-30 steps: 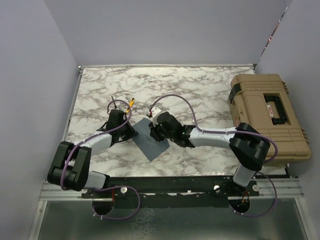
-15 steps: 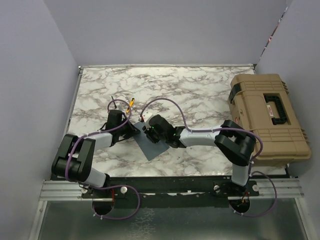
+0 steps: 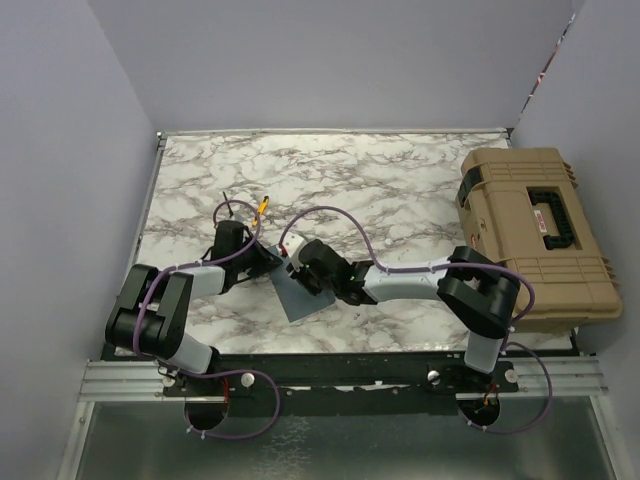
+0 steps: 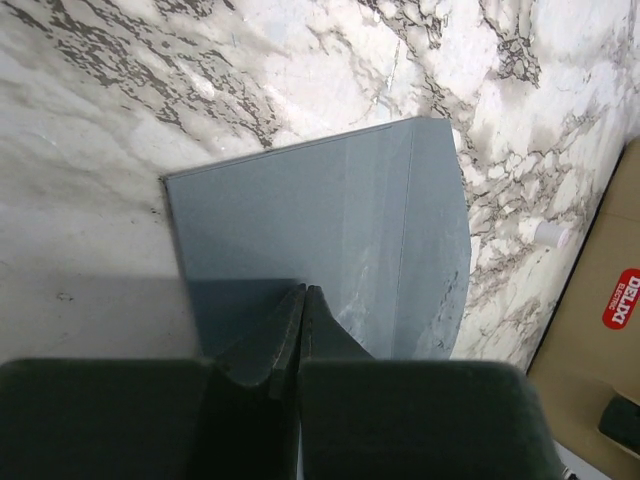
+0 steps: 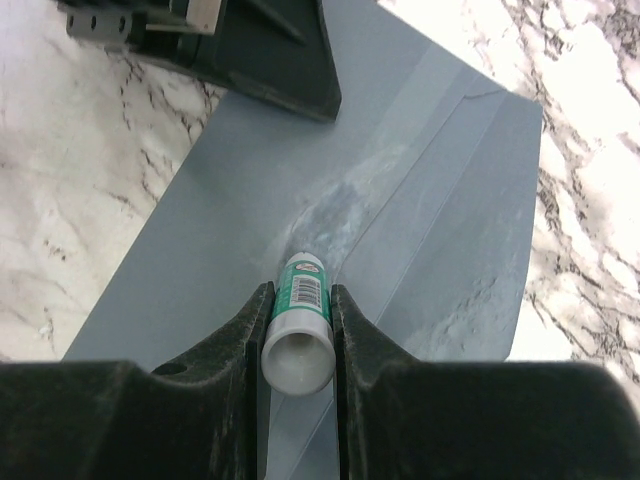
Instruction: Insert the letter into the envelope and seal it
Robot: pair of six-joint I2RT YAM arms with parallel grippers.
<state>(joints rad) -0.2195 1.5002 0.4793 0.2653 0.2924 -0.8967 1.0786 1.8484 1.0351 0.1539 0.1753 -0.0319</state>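
In the overhead view, both arms reach in from their bases at the near edge and meet over the envelope (image 3: 302,298). It is a slate grey-blue sheet lying flat and skewed on the marbled surface (image 3: 400,180), a little left of centre and close to the near edge.

The left gripper (image 4: 303,300) comes in from the left. Its wrist camera shows the two dark fingers (image 4: 262,345) pressed together with only a hairline between them, and their tips sit over the near part of the envelope (image 4: 320,220). Whether any paper is pinched between them cannot be told. A straight crease crosses the envelope beyond the tips, and past it the paper tapers to a curved edge.

The right gripper (image 5: 300,300) comes from the right, its fingers closed snugly on a glue stick (image 5: 299,345). This is a small white tube with a green-and-white label, held lengthwise between the fingers. Its far end rests on the envelope (image 5: 430,250) right at a fold line, and a pale, shiny smear lies on the paper just ahead of it. In that view the dark body of the left gripper (image 5: 250,50) sits on the envelope's far corner.

Well away on the right of the surface is a closed tan hard case (image 3: 530,230) with a black handle.
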